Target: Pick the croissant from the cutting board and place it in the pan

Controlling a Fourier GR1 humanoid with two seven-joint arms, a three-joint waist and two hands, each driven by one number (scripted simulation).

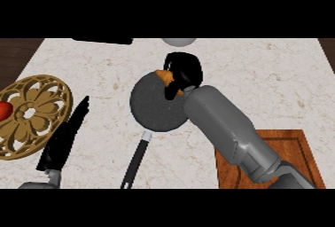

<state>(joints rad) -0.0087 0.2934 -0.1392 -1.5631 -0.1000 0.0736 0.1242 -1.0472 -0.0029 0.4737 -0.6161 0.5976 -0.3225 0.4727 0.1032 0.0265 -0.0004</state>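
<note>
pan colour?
Dark grey pan with a black handle, seen in the head view.

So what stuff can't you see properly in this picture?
- Croissant, head view: mostly hidden by the right hand curled round it over the pan; its shape can't be told.
- Cutting board: partly covered by the right forearm, cut off at the lower edge.
- Red thing on the gold trivet: cut off by the left edge.
- Grey round object: cut off at the top.
- Left hand: seen edge-on, fingers straight.

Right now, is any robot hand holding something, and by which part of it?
The right robot hand holds the croissant over the pan; which part it holds is hidden. The left robot hand holds nothing.
</note>
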